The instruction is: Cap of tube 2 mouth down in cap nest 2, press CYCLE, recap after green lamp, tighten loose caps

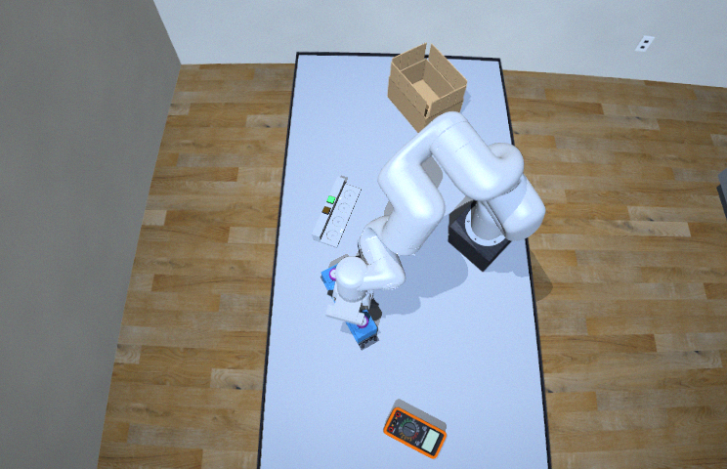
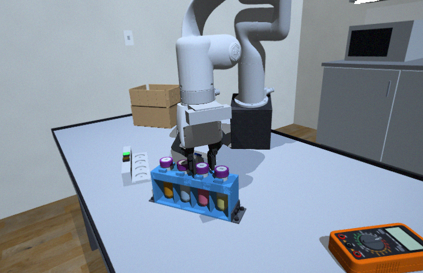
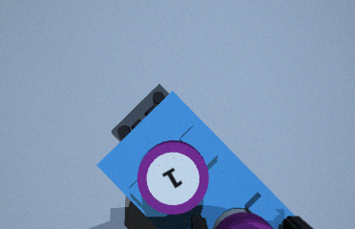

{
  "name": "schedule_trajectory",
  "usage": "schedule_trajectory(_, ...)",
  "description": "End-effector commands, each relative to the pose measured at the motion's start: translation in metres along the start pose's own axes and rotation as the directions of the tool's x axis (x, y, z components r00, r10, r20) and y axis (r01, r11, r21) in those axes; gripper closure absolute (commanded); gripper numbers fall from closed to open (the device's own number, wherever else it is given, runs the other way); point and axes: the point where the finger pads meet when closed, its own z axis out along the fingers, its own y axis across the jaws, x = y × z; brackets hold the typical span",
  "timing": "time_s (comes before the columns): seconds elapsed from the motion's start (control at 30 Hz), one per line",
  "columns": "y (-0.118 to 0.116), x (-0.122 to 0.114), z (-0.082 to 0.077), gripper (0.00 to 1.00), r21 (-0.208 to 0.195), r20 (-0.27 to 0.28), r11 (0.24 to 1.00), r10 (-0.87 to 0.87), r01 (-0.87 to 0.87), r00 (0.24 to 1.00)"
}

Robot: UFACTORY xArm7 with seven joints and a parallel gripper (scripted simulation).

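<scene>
gripper (image 2: 202, 167) partly open, straddling cap (image 2: 202, 167)

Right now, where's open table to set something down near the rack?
Open stretches: between the blue rack and the multimeter, and between the cap tray and the cardboard box. Crowded: around the rack's caps, where the gripper straddles one, and beside the arm's base.

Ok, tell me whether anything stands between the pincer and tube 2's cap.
Nothing visible does. In the exterior view the pincer is already down over tube 2's cap, one finger on each side. The neighbouring caps stand outside the fingers.
</scene>
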Motion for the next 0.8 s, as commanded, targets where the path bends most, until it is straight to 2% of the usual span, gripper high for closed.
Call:
schedule_trajectory(0.0, 0.0016, 0.0001, -0.0011, 0.54, -0.004, 0.003, 1.0, 0.003, -0.003, 1.0)
schedule_trajectory(0.13, 0.0016, 0.0001, -0.0011, 0.54, -0.004, 0.003, 1.0, 0.003, -0.003, 1.0)
schedule_trajectory(0.2, 0.0016, 0.0001, -0.0016, 0.54, -0.004, 0.004, 0.987, -0.163, 0.163, 0.987)
schedule_trajectory(0.37, 0.0016, 0.0001, -0.0016, 0.54, -0.003, 0.006, 0.905, -0.425, 0.425, 0.905)
schedule_trajectory(0.53, 0.0016, 0.0001, -0.0016, 0.54, -0.002, 0.007, 0.769, -0.639, 0.639, 0.769)
schedule_trajectory(0.6, 0.0016, 0.0001, -0.0016, 0.54, -0.002, 0.007, 0.769, -0.639, 0.639, 0.769)
schedule_trajectory(0.67, 0.0016, 0.0001, -0.0016, 0.54, 0.0, 0.006, 0.637, -0.771, 0.771, 0.637)
schedule_trajectory(0.77, 0.0016, 0.0001, -0.0016, 0.54, 0.0, 0.009, 0.539, -0.842, 0.842, 0.539)
